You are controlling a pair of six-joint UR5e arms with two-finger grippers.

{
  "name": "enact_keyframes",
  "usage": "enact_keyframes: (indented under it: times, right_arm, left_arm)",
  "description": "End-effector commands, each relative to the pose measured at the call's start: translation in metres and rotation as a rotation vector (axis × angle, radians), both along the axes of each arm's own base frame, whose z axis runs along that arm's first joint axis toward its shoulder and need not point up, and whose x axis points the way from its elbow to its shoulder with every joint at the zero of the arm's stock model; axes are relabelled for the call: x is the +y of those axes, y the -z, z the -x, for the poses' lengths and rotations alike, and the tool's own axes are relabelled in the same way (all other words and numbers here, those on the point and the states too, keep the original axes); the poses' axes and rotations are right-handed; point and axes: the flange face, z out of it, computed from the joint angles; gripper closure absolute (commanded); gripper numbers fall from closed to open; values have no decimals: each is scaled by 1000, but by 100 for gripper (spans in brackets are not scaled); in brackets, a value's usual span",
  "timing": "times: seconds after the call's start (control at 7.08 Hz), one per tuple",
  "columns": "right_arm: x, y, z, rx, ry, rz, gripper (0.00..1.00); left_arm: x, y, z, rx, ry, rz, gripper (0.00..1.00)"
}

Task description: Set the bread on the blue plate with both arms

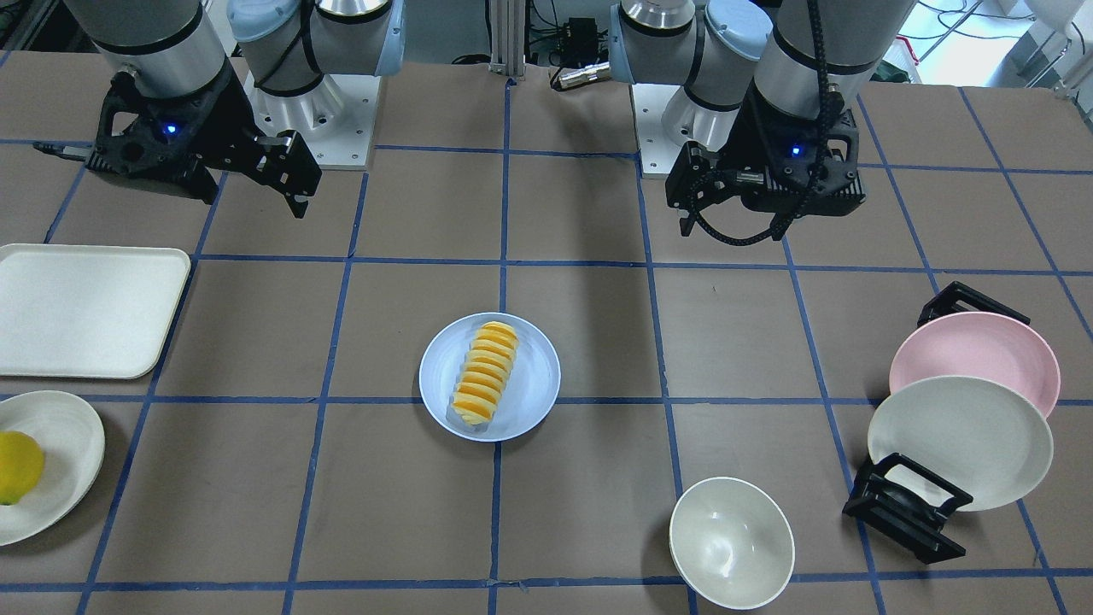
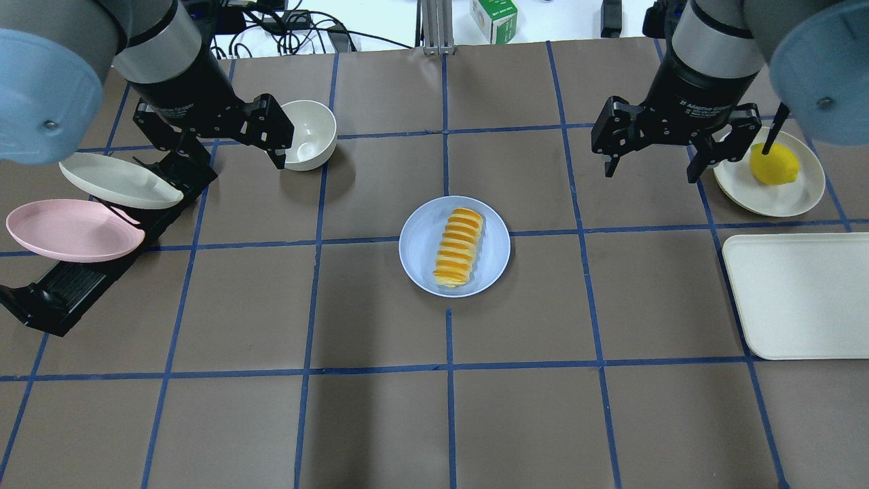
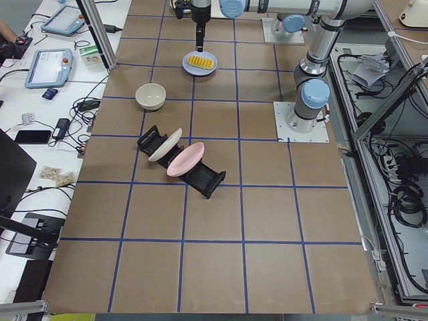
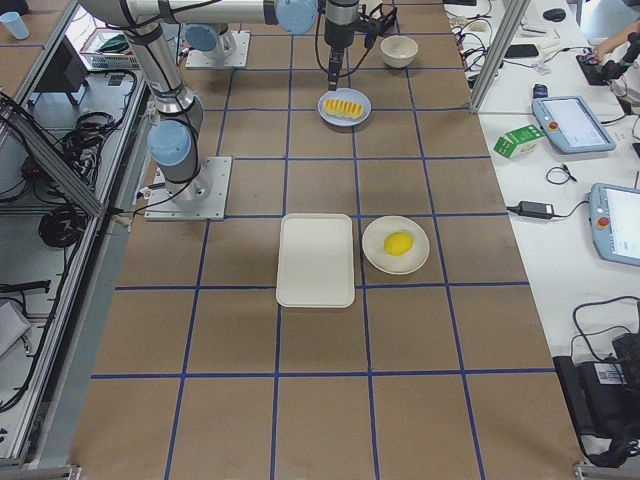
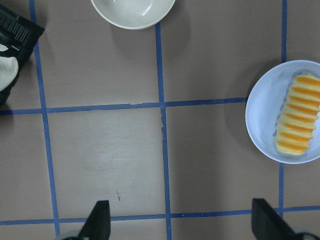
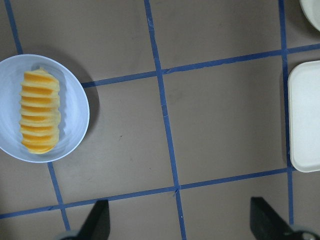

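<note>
The bread point(image 2: 459, 247), a ridged yellow-orange loaf, lies lengthwise on the blue plate point(image 2: 493, 244) at the table's centre. It also shows in the front view point(image 1: 485, 372) on the plate point(image 1: 536, 376) and in both wrist views point(image 5: 298, 121) point(image 6: 39, 112). My left gripper point(image 2: 224, 153) is open and empty, raised above the table to the plate's far left. My right gripper point(image 2: 650, 170) is open and empty, raised to the plate's far right. Neither touches the bread or plate.
A pink plate point(image 2: 68, 227) and a cream plate point(image 2: 115, 180) lean in a black rack point(image 2: 54, 299) at the left. A white bowl point(image 2: 309, 132) stands near the left gripper. At the right are a lemon point(image 2: 774, 163) on a cream plate point(image 2: 794, 197) and a cream tray point(image 2: 801, 295).
</note>
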Motion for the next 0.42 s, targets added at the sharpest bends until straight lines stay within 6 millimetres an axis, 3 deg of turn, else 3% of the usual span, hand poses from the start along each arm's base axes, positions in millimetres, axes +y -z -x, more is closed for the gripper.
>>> enact_keyframes:
  times: [0.0, 0.28]
  right_arm:
    - [-2, -1, 1, 1, 2, 12, 0]
    - [-3, -1, 0, -2, 6, 23, 0]
  left_arm:
    - [0, 0, 0, 0, 0, 0, 0]
    - [0, -1, 0, 0, 0, 2, 0]
